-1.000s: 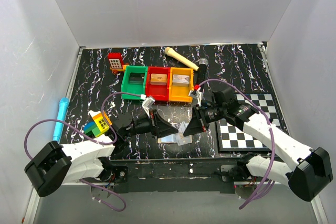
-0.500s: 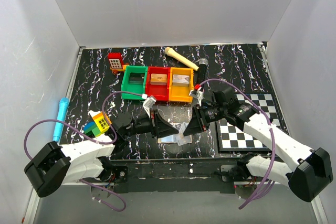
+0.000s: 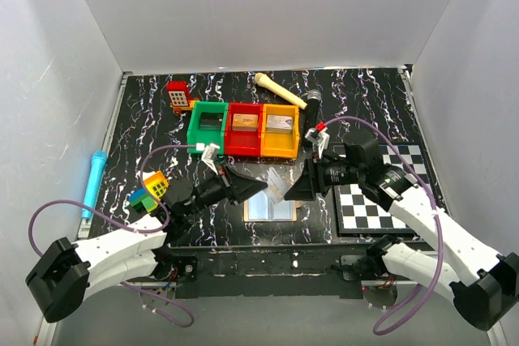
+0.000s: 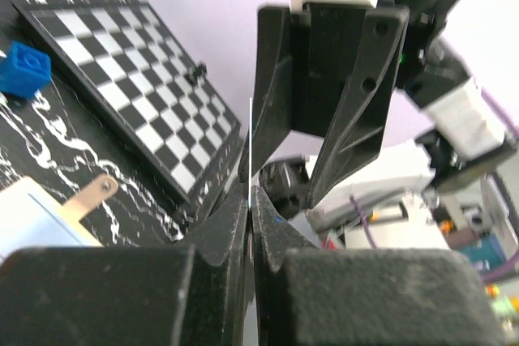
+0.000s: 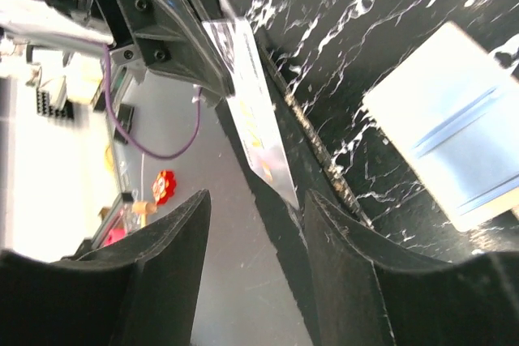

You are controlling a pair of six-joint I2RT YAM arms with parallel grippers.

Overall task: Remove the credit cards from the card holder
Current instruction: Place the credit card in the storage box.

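Note:
A thin whitish credit card (image 3: 278,185) hangs in the air between my two grippers. My left gripper (image 3: 261,188) is shut on it. In the left wrist view the card (image 4: 250,143) shows edge-on between the closed fingers (image 4: 231,224). My right gripper (image 3: 296,186) faces it with its jaws open. In the right wrist view the card's (image 5: 253,115) lower corner reaches down by the right-hand finger (image 5: 365,281), which has no grip on it. The card holder (image 3: 272,209) lies open on the table below, pale blue inside (image 5: 450,139).
Green (image 3: 208,126), red (image 3: 244,127) and orange (image 3: 280,129) bins with blocks stand behind. A checkered board (image 3: 381,192) lies at the right under my right arm. Toy blocks (image 3: 150,190) and a blue microphone (image 3: 95,180) lie at the left.
My right gripper has opened and risen a little, letting go of the card. My left gripper has shut on the card and lifted it a little higher above the holder, which now lies uncovered.

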